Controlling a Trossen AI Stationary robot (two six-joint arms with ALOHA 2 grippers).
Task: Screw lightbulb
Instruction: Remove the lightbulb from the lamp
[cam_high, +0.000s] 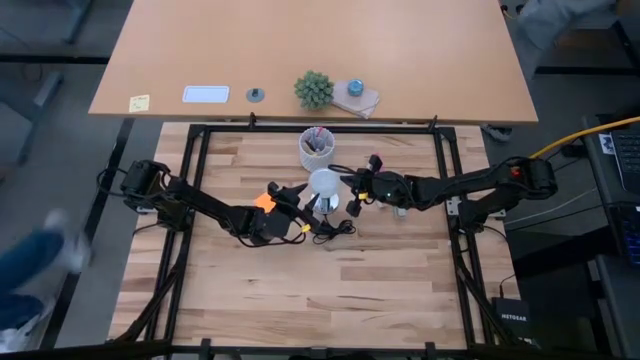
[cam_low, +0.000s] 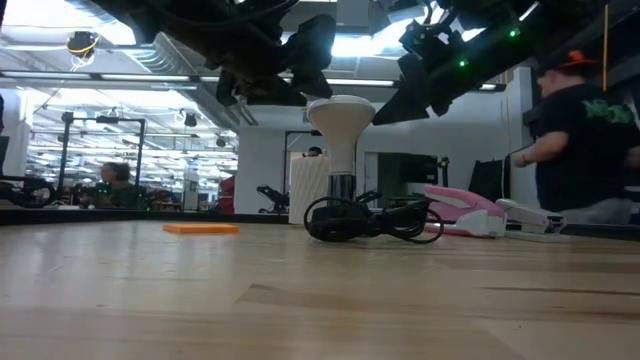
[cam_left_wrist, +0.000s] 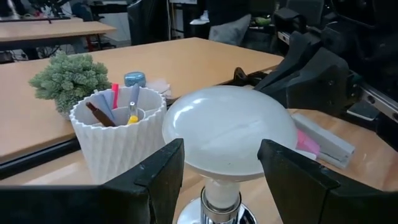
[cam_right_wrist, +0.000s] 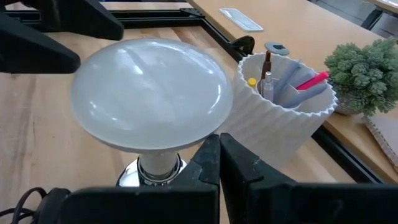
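Your low view shows the lightbulb (cam_low: 340, 125) upright in a silvery fitting (cam_low: 341, 186) on the tabletop (cam_low: 300, 300), cord (cam_low: 375, 220) coiled around. Left end effector (cam_left_wrist: 221, 171) fingers apart, flanking the bulb; right end effector (cam_right_wrist: 219, 165) fingers together, beside it. Pen cup (cam_high: 317, 148) just behind.

Two dark, jointed arms — matte black angular fingers (cam_left_wrist: 155, 180), green indicator lights.
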